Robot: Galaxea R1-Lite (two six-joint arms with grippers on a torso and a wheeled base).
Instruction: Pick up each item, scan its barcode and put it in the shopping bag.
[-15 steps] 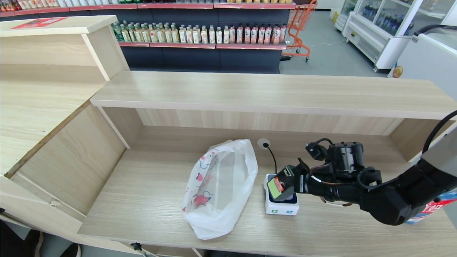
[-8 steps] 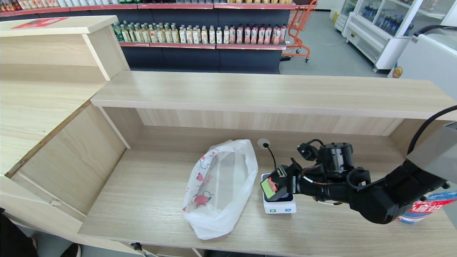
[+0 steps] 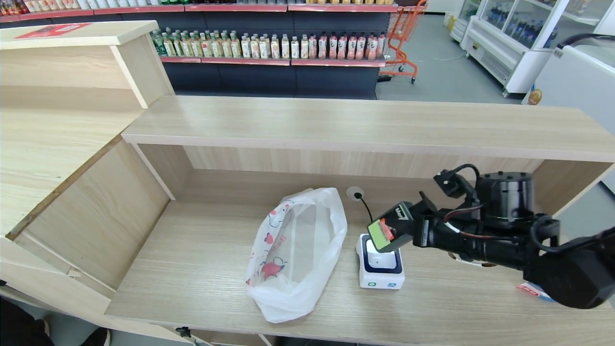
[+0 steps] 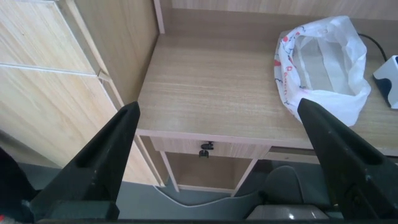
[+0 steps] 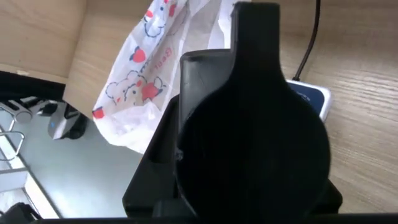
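My right gripper (image 3: 390,231) is shut on a small green and red packet (image 3: 382,235), held tilted a little above the white and blue barcode scanner (image 3: 379,272) on the wooden counter. The translucent shopping bag (image 3: 294,250) with cartoon prints lies open just left of the scanner. In the right wrist view the held packet (image 5: 249,143) shows dark, with the bag (image 5: 140,84) and the scanner (image 5: 309,99) beyond it. My left gripper (image 4: 217,162) hangs open off the counter's front edge, well away from the bag (image 4: 320,62) and the scanner (image 4: 388,74).
A black cable runs from the scanner to a grommet (image 3: 355,193) at the back of the counter. A raised wooden ledge (image 3: 365,125) overhangs the back. A red and blue packet (image 3: 532,290) lies at the far right, mostly behind my right arm.
My right arm first carried the packet left over the scanner, then drew back right and up; the packet is now higher above the scanner. The bag has not moved.
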